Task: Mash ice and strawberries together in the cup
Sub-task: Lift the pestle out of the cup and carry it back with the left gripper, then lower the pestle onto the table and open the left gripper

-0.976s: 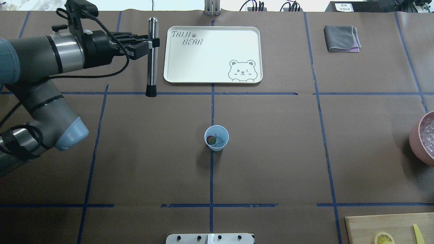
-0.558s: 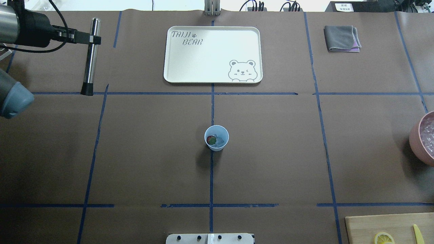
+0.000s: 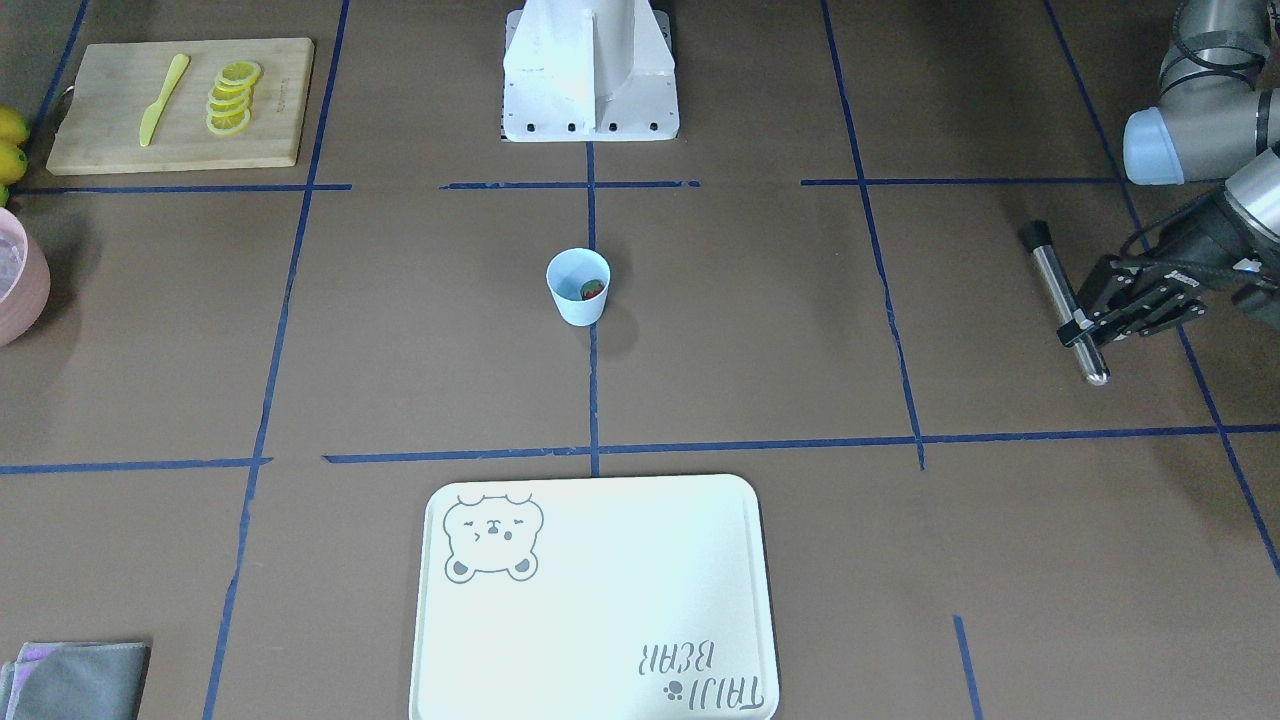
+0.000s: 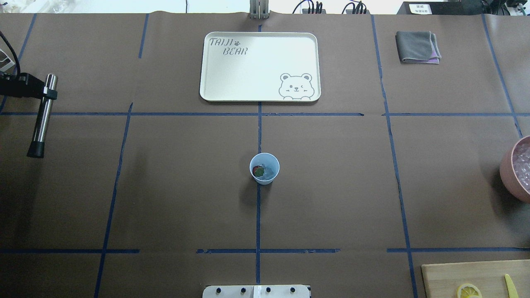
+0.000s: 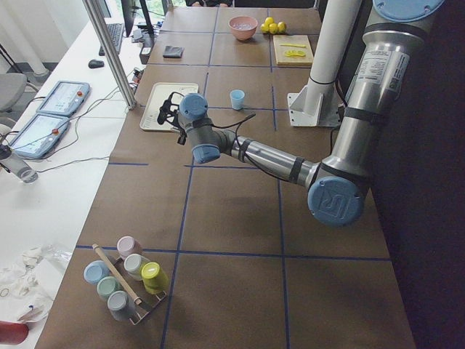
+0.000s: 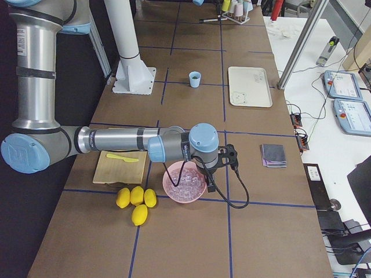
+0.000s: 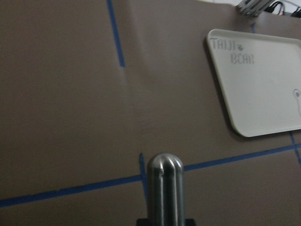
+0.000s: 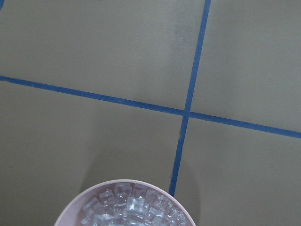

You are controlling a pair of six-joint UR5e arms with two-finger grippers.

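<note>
The pale blue cup (image 4: 264, 168) (image 3: 578, 287) stands upright at the table's middle. Inside it lie a red strawberry (image 4: 258, 170) (image 3: 593, 291) and pale ice (image 4: 270, 170) chunks. My left gripper (image 4: 41, 93) (image 3: 1085, 325) is far off at the table's left edge, shut on a steel muddler (image 4: 43, 114) (image 3: 1065, 300) with a black tip; its rounded top shows in the left wrist view (image 7: 164, 188). My right gripper (image 6: 232, 159) shows only in the exterior right view, above a pink bowl, and I cannot tell whether it is open or shut.
A white bear tray (image 4: 260, 66) lies at the far centre and a grey cloth (image 4: 417, 46) at the far right. The pink bowl (image 4: 513, 169) (image 8: 70, 214) of ice sits at the right edge. A cutting board (image 3: 270, 110) carries lemon slices and a yellow knife.
My left arm has swung left and back toward the robot, carrying the muddler from beside the tray to the table's left edge. The cup has not moved.
</note>
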